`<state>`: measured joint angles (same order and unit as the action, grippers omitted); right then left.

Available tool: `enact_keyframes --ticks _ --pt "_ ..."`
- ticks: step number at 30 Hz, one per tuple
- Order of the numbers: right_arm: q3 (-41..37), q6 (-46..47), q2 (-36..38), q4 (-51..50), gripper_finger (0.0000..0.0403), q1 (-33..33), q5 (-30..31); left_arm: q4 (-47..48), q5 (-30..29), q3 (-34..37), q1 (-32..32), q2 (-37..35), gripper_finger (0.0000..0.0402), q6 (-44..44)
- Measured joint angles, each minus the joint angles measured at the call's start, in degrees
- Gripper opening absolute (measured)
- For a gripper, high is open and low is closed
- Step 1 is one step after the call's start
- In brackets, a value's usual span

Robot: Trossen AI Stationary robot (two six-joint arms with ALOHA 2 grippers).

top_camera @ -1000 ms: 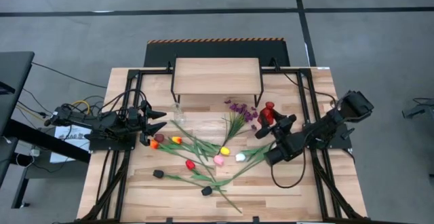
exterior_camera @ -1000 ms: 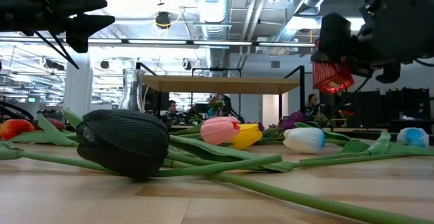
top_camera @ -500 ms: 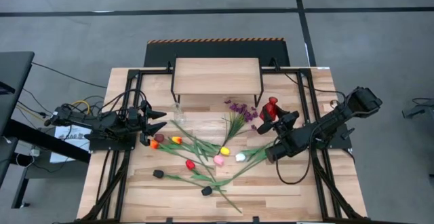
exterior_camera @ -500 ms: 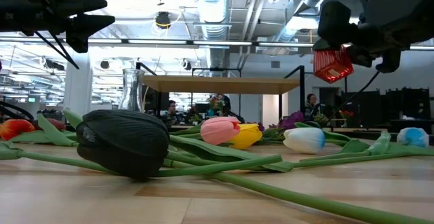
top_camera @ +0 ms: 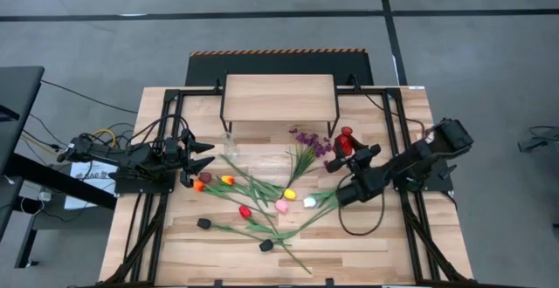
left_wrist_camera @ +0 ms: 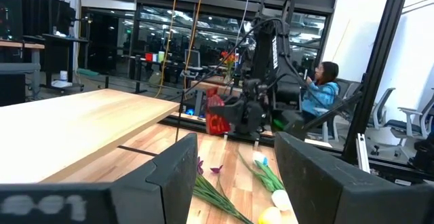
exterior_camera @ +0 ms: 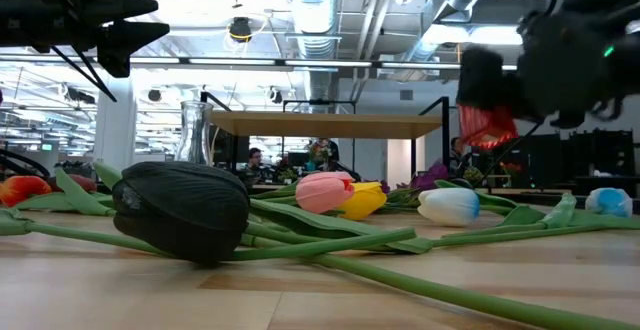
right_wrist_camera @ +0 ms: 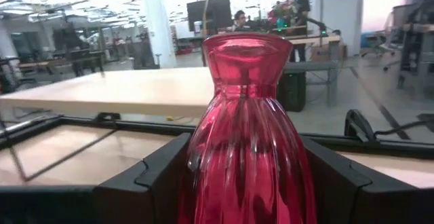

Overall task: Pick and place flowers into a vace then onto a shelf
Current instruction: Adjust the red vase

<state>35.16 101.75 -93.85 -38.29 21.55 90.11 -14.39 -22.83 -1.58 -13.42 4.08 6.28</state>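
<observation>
Several green-stemmed flowers (top_camera: 262, 192) lie across the middle of the table; a black one (exterior_camera: 180, 210) is nearest the low view. My right gripper (top_camera: 348, 152) is shut on a red ribbed glass vase (top_camera: 347, 137) right of the purple sprigs (top_camera: 307, 140), in front of the shelf's (top_camera: 279, 99) right end. A clear glass vase (top_camera: 230, 145) stands on its base near the shelf's left legs. My left gripper (top_camera: 206, 155) hovers open at the table's left, above the orange flower head (top_camera: 199, 184), touching nothing. My right gripper pinches the red vase's ribbed body (right_wrist_camera: 203, 173) between its two fingers (right_wrist_camera: 146, 180), one on each side, below the narrow neck. The fingers come in about level, slanting from the table's near right. The vase (exterior_camera: 487, 120) stands upright, lifted clear of the table.
The shelf (exterior_camera: 330, 124) stands on thin black legs at the table's far middle. Black frame rails run along both sides of the table (top_camera: 393, 244). Bare wood shows at the near right. A person sits beyond the table (left_wrist_camera: 324, 88).
My right gripper, keeping its hold on the red vase, rose a little and then came down again, drifting slightly toward the table's left. The vase stays upright and clear of the table. The flowers lie as before.
</observation>
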Motion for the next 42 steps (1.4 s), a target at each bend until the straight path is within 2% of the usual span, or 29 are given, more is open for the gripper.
enact_keyframes --ticks 8,14,23,42 --pt "0.02 0.20 -7.40 4.68 0.0226 -6.09 -0.12 0.13 -0.02 0.00 0.00 0.01 0.0187 -0.01" --pt "0.20 0.02 -9.98 8.53 0.0223 -9.13 -0.16 0.39 -0.04 0.00 -0.01 0.02 0.0187 -0.96" --pt "2.23 -4.00 -10.50 8.60 0.0224 -9.33 -0.18 0.93 -0.04 0.00 0.00 0.01 0.0187 -1.02" --pt "4.13 -5.81 -10.50 8.29 0.0221 -10.41 -0.18 1.33 0.00 0.00 -0.01 0.00 0.0187 -1.03"
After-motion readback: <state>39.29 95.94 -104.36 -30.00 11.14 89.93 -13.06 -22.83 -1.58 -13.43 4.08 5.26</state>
